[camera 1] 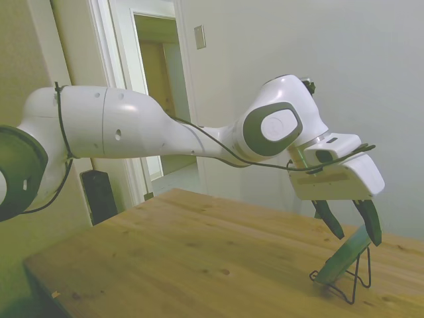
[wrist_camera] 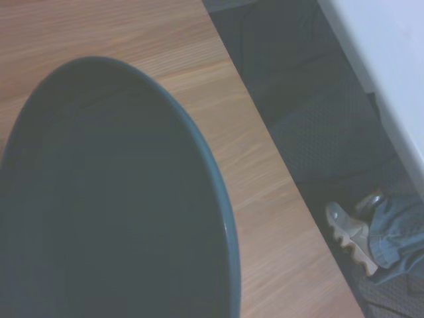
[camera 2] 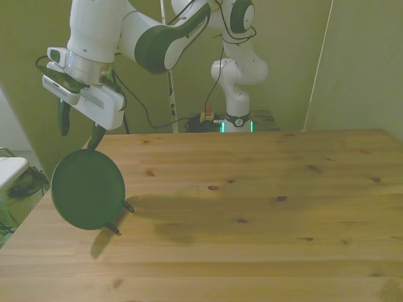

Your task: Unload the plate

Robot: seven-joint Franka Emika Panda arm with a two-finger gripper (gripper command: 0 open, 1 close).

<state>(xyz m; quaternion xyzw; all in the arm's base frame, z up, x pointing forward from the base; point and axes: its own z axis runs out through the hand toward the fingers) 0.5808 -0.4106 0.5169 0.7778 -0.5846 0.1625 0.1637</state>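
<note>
Plate (camera 1: 343,260) stands tilted on edge in a thin black wire stand (camera 1: 350,283) near the worktop (camera 2: 252,201) edge at the front view's left, its dark green face (camera 2: 88,187) turned toward that camera. Claw (camera 1: 351,228) hangs just above the plate's upper rim with its dark fingers (camera 1: 329,218) spread apart, one on each side of the rim, not closed on it. From the wrist view, the plate (wrist_camera: 106,199) fills most of the frame over wood grain.

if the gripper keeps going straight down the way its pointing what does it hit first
Most likely the top rim of the dark green plate, which leans in the black wire stand. The open gripper sits just above that rim, though depth is uncertain.
</note>
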